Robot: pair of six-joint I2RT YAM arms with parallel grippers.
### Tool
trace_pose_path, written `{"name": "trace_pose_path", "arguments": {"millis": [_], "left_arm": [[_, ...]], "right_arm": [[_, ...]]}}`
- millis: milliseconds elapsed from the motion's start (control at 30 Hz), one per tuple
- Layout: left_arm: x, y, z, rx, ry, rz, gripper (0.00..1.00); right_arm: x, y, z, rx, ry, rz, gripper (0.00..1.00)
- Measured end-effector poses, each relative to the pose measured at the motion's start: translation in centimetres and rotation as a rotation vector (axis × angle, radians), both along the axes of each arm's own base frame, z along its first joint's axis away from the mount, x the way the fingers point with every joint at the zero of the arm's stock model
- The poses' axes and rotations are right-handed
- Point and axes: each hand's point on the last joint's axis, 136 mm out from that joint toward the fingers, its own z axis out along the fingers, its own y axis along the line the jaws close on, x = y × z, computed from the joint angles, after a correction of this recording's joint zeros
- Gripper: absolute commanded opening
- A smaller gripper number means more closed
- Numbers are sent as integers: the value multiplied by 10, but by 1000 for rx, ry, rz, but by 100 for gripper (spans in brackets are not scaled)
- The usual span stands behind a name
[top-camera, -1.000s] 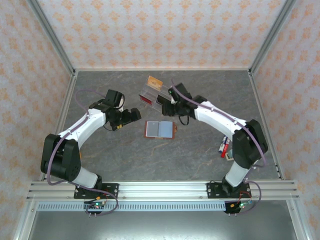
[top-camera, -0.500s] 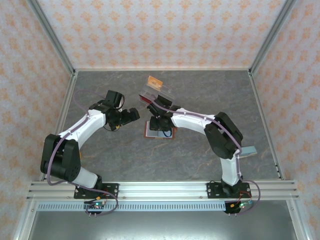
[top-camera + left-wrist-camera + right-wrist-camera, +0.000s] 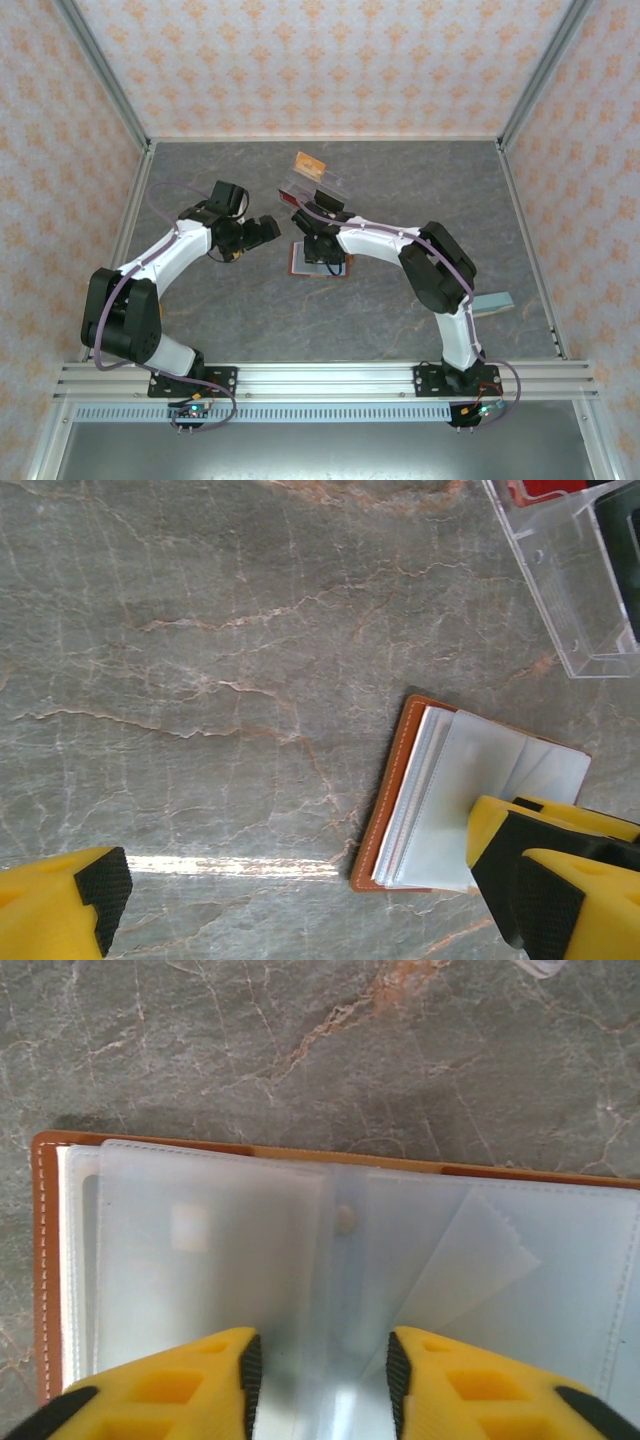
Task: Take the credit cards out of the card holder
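Now R end effector half-open – poised right over card holder, nothing gripped

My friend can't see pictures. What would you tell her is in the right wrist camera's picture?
An open brown card holder with clear plastic sleeves lies on a grey marble table. The right gripper, with its yellow, black-padded fingers standing apart, is over the holder's middle at the bottom edge of the picture.
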Motion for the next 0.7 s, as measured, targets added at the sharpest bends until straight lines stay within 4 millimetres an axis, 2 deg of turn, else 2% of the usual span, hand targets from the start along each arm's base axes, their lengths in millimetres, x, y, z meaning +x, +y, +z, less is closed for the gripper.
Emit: {"name": "trace_pose_path", "arguments": {"millis": [233, 333, 700], "left_arm": [[2, -12, -1, -64, -8, -31, 100], [3, -20, -3, -91, -3, -51, 96], [-5, -65, -17, -168, 33, -172, 55]], "right_arm": [[1, -5, -4, 7, 11, -16, 23], [1, -7, -4, 27, 14, -18, 22], [2, -10, -4, 87, 12, -25, 16]]}}
